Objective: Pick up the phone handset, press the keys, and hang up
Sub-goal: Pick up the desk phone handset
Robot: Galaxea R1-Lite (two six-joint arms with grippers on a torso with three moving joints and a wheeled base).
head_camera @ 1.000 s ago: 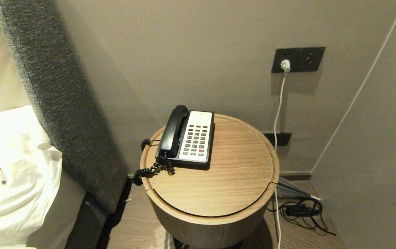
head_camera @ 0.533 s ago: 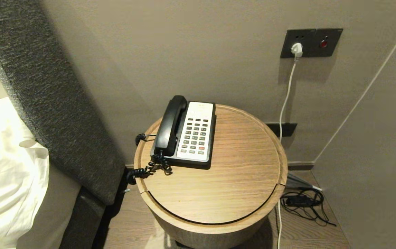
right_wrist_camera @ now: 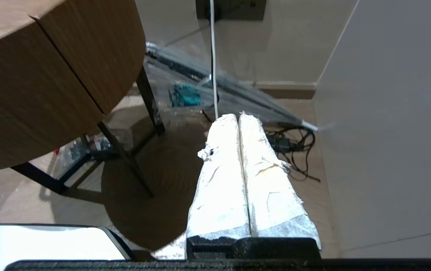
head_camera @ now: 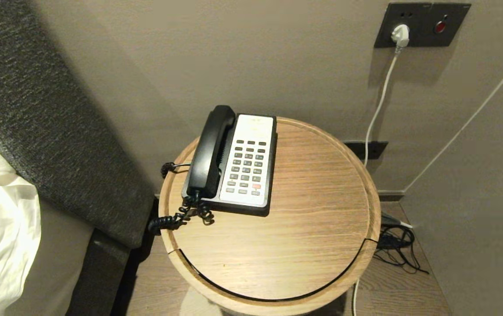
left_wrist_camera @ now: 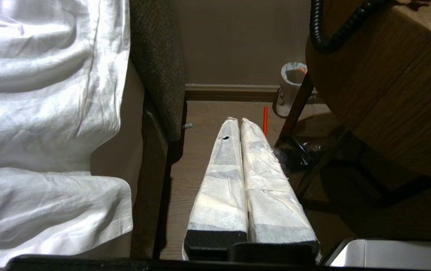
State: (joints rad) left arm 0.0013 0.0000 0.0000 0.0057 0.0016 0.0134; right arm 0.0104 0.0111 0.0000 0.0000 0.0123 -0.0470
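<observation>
A: How many handsets are there, and where?

B: One phone handset (head_camera: 210, 152), glossy black, lying in its cradle along the left side of the one phone base (head_camera: 247, 164). Its single coiled cord (head_camera: 177, 218) leaves the near end and loops over the left edge of the table; a bit of that loop also shows in the left wrist view (left_wrist_camera: 326, 32).

A: And the base?

B: One white keypad panel with rows of dark keys and a single red one. It sits on the far left part of one round wooden table (head_camera: 304, 219), which stands between the grey headboard (head_camera: 36, 118) and the wall corner.

A: Grippers?

B: Two, neither in the head view. The left gripper (left_wrist_camera: 238, 121) hangs low beside the table's drum, over the floor between the bed and the table legs, its two white-wrapped fingers pressed together with nothing between them. The right gripper (right_wrist_camera: 239, 115) hangs on the table's other side, also closed on nothing, above the floor near a tangle of black cables (right_wrist_camera: 294, 145).

A: So the handset relative to the jaws?

B: Up on the tabletop, well above and apart from both; each pair points down at the floor below the table's rim.

A: Anything else?

B: One white plug (head_camera: 400, 34) in the wall socket plate (head_camera: 422, 24), its one white cord (head_camera: 376, 114) dropping behind the table. One paper cup (left_wrist_camera: 290, 88) on the floor by the wall, white bedding (left_wrist_camera: 46, 101) on the left.
</observation>
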